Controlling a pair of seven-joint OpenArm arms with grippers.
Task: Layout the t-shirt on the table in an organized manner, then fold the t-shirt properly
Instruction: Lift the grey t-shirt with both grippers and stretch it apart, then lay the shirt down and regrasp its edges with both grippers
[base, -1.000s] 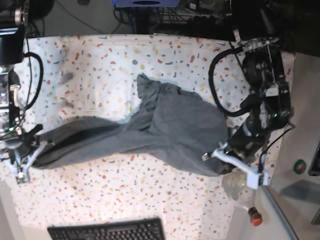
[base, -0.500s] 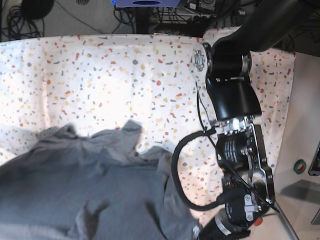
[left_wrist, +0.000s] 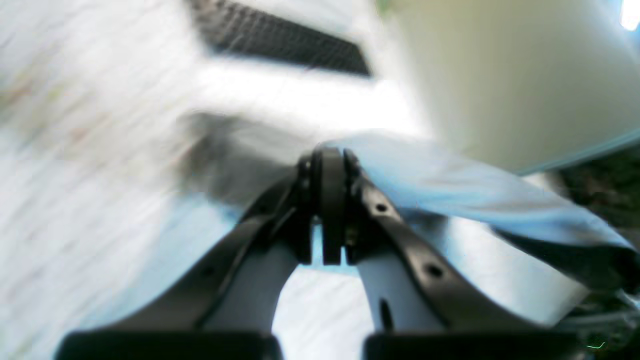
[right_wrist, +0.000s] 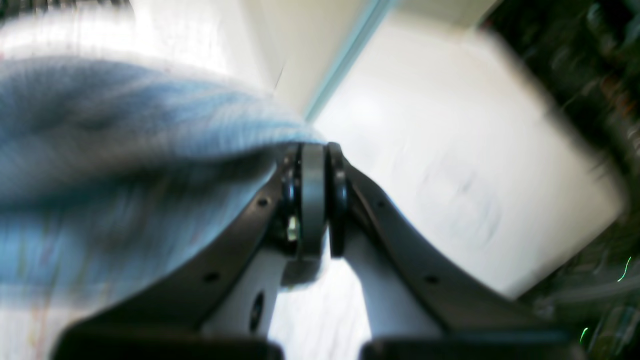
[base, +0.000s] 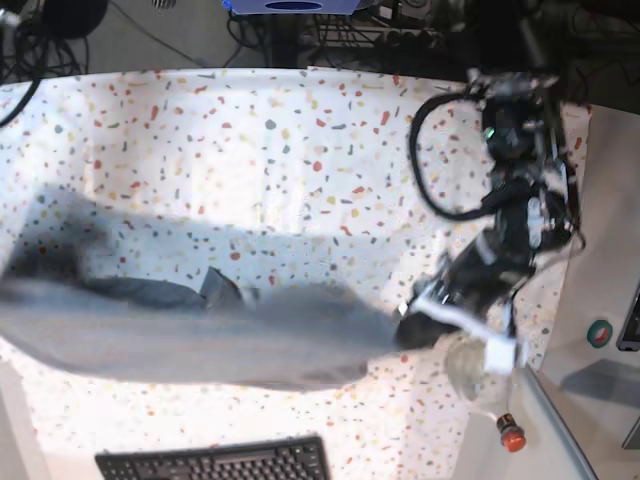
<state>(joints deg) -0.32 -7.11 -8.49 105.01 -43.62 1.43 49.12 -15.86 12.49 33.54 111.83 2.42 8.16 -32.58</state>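
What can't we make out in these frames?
- Base view: right gripper out of frame past the left edge; heather-grey cotton t-shirt motion-blurred, collar and sleeves unreadable.
- Left wrist view: speckled white table smeared by blur.
- Right wrist view: right gripper shut on cloth; which part, unclear.

No readable text, labels, brands or numbers in any view; wrist views blurred

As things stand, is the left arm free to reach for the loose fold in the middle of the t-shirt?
Probably not: the left gripper is shut on one end of the t-shirt, which is stretched above the table. It would have to let go first.
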